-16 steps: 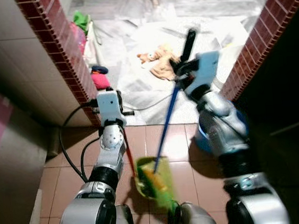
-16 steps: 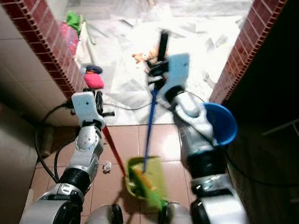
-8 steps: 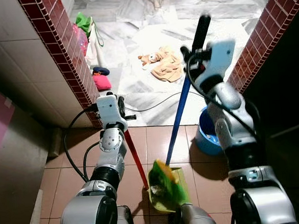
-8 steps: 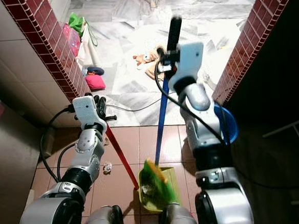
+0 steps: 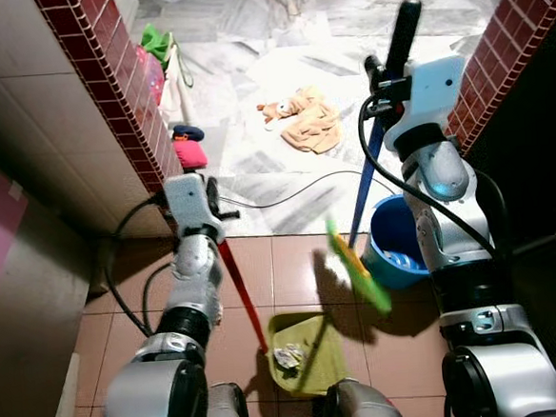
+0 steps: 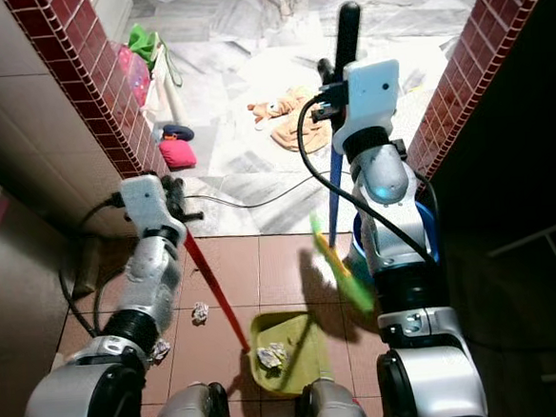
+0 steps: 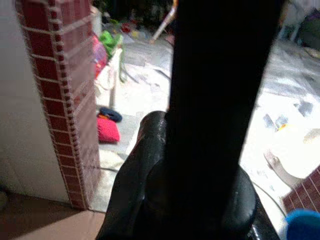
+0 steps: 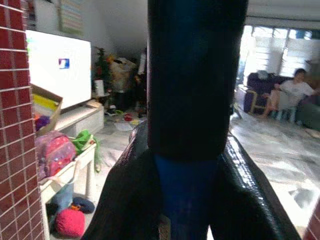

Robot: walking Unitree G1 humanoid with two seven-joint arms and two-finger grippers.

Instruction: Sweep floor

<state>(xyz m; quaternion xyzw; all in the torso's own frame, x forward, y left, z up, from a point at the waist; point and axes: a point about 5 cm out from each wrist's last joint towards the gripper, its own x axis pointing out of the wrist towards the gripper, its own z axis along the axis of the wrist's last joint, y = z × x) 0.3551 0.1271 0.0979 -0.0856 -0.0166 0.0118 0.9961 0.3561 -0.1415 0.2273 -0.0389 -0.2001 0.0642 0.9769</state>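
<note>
A green dustpan (image 5: 305,355) sits on the brown tiles between my feet, with crumpled litter (image 5: 288,358) inside. Its red handle (image 5: 241,292) slants up to my left gripper (image 5: 207,198), which is shut on the black top end of the handle (image 7: 215,100). My right gripper (image 5: 381,79) is shut on the broom's black grip (image 8: 195,75), high at the right. The blue broom stick (image 5: 367,178) hangs down to the green and yellow broom head (image 5: 358,265). The blurred head is off the floor, up and to the right of the dustpan.
A blue bucket (image 5: 395,248) stands right of the broom head. Two scraps of paper (image 6: 199,312) lie on the tiles at left. Brick pillars (image 5: 107,77) flank the doorway. Beyond it lie a black cable (image 5: 287,200), a plush toy (image 5: 305,121) and a seated person (image 8: 295,92).
The right arm has swung up and to the right, lifting the broom head out of the dustpan toward the bucket. The dustpan stays down and its litter is now uncovered.
</note>
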